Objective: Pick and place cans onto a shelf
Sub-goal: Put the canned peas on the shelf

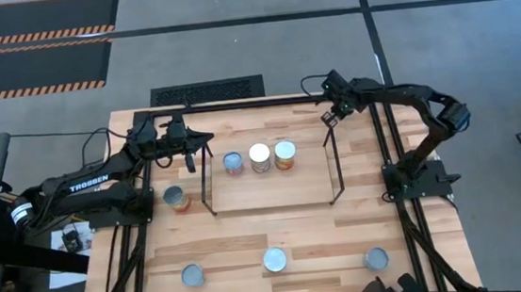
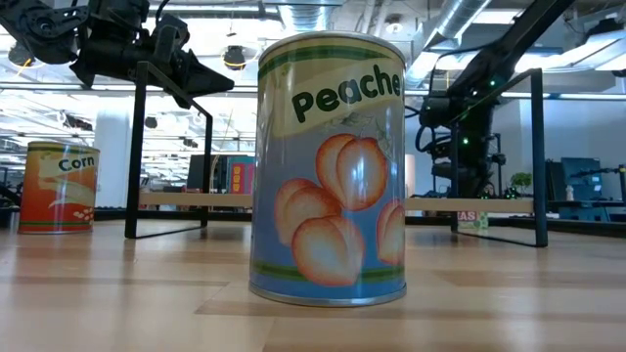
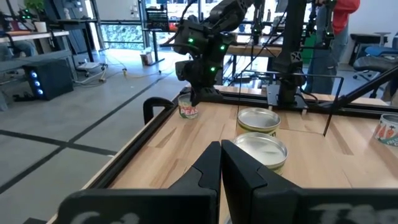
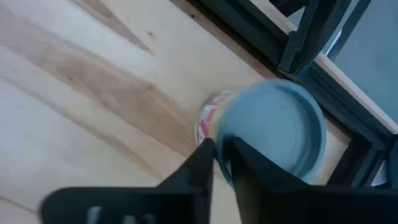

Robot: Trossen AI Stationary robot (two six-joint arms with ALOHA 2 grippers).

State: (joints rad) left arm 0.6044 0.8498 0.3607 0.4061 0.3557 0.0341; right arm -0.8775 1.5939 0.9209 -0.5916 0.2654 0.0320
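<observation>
Front row: three cans wait along the near edge of the desk (image 1: 249, 227), well apart from one another: a left one (image 1: 193, 276), a middle one (image 1: 275, 259) and a right one (image 1: 375, 259). The low view fills with the peach can (image 2: 331, 168), upright, probably the middle one.
Left side: a corn-labelled can (image 1: 178, 199) stands just outside the shelf's left wire frame, near the left arm's base.
Shelf: the shelf (image 1: 269, 191) sits mid-desk, with three cans in a tight row toward its far edge: blue-topped (image 1: 234, 162), white-topped (image 1: 260, 156) and orange-sided (image 1: 285, 153). Packing them close likely keeps room for the other five.
Left tool: the left tool (image 1: 187, 141) hovers by the shelf's far-left upright, clenched on nothing; its wrist view shows the two fingers pressed together, pointing across the shelf tops. The nearest loose can, the corn one, is nearer the front than it.
Right tool: the right tool (image 1: 332, 114) hangs at the far-right corner, fingers nearly together, closing on the rim of a blue-lidded can. The can (image 4: 273, 134) stands by the desk's black rim, so I judge it the current pick.
</observation>
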